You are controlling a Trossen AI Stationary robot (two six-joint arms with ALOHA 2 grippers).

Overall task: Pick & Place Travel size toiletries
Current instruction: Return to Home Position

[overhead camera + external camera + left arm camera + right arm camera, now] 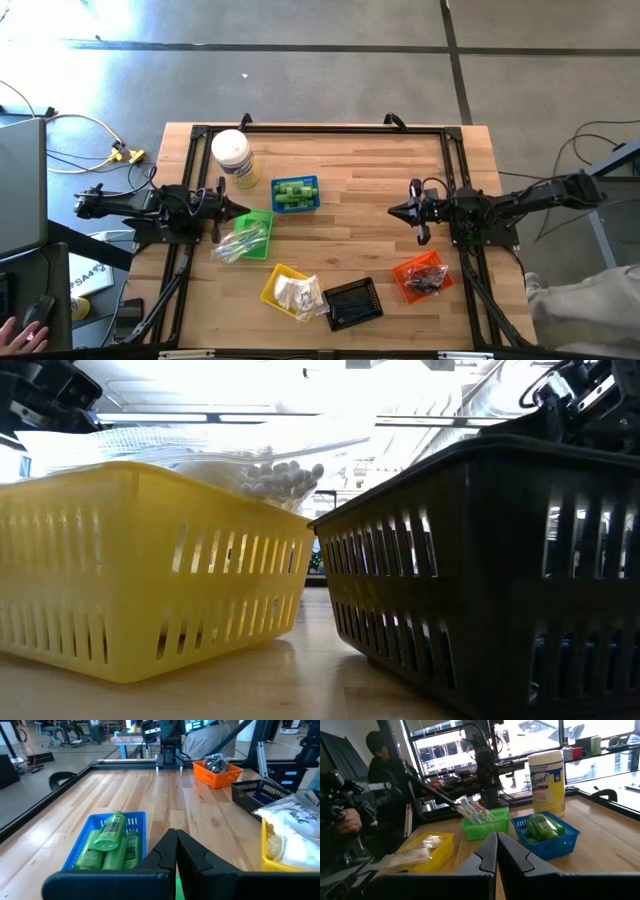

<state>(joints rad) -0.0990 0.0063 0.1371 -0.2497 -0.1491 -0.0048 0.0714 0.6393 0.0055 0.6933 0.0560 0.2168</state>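
Over the left side of the wooden table (370,250), seen from above, the left gripper (243,210) hangs just beside the green mesh basket (265,218) of clear plastic sachets (240,243). The small bright green bottles (295,193) lie in the blue mesh basket (318,195) a little ahead of it. The right gripper (393,211) hovers over bare wood, well apart from the orange mesh basket (400,270) holding small dark pieces (428,280). At the near edge, white packets (298,293) fill the yellow mesh basket (272,285) beside the black mesh basket (352,303). A big white-lidded jar (232,157) stands behind the blue basket.

At table height, only the yellow and black baskets show, with packets heaped above the yellow rim.

Through the left wrist camera, the two dark fingers (162,852) meet tip to tip, and the bottles lie just beyond them.

Through the right wrist camera, its fingers (485,852) are likewise pressed together. The sachets and bottles lie farther ahead, and a person (380,765) is beyond the table.
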